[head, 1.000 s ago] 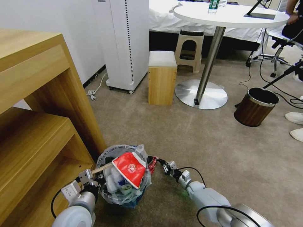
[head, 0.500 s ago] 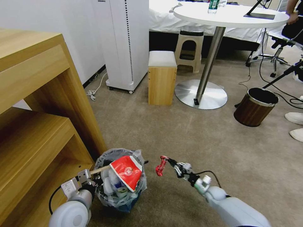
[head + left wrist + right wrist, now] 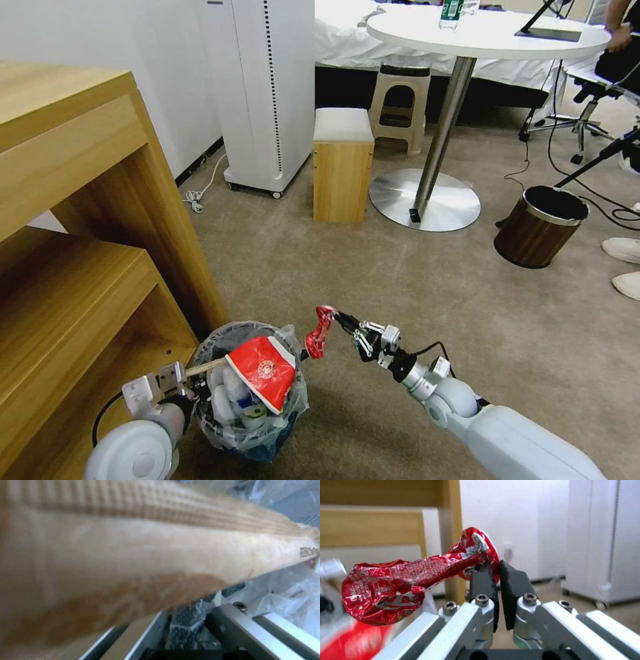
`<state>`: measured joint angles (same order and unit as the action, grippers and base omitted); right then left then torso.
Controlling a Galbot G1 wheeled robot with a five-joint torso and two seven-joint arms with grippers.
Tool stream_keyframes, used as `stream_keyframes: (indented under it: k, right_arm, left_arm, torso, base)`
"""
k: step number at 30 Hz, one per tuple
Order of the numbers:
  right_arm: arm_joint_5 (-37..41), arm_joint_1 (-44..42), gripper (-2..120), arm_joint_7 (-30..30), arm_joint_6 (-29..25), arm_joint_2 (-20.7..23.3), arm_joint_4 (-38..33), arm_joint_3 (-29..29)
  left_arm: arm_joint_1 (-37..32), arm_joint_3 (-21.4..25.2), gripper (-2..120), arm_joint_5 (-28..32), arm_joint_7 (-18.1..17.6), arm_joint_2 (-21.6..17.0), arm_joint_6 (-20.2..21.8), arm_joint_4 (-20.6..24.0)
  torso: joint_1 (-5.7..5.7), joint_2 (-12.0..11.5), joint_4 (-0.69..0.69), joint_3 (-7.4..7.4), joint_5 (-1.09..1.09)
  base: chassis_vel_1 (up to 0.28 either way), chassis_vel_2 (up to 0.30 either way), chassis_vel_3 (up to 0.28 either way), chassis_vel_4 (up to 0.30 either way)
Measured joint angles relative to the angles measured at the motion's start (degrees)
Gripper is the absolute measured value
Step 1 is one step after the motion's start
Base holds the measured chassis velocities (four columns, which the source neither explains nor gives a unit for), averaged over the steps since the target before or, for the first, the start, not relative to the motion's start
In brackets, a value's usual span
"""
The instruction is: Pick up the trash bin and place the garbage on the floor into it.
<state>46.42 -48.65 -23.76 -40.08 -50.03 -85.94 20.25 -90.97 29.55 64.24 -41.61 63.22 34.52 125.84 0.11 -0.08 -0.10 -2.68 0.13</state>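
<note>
The small round dark wire trash bin (image 3: 250, 407), lined with a crinkly clear plastic bag, sits low beside the wooden shelf unit, held off the beige short-pile carpet floor (image 3: 400, 280). It is heaped with garbage: a red paper cup (image 3: 261, 370) tilted on top, a wooden stick (image 3: 203, 366) poking over the rim. A crumpled red drink can (image 3: 396, 585) hangs just beside the rim, pinched at one end

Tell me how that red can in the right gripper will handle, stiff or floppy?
Probably stiff: the red can hangs crumpled from the right gripper, pinched by one twisted end. Likely very light, thin crinkled metal. It may slip, hanging beside the trash bin rather than over it.
</note>
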Motion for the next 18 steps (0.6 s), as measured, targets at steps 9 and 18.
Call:
stream_keyframes:
  k: [9,18]
  right_arm:
    - [2.45,4.05,3,3.09,2.34,1.87,-9.96,2.77]
    - [3.66,6.16,3,4.8,3.39,3.05,-14.21,6.02]
  left_arm:
    - [0.05,-0.63,0,0.27,-0.38,-0.31,0.06,1.12]
    - [-0.69,-0.97,0,-0.37,-0.3,0.3,0.08,2.21]
  torso:
    - [0.0,0.0,0.01,0.0,-0.01]
    - [0.0,0.0,0.0,-0.01,0.0]
  base:
    - [0.0,0.0,0.0,0.0]
    - [0.0,0.0,0.0,0.0]
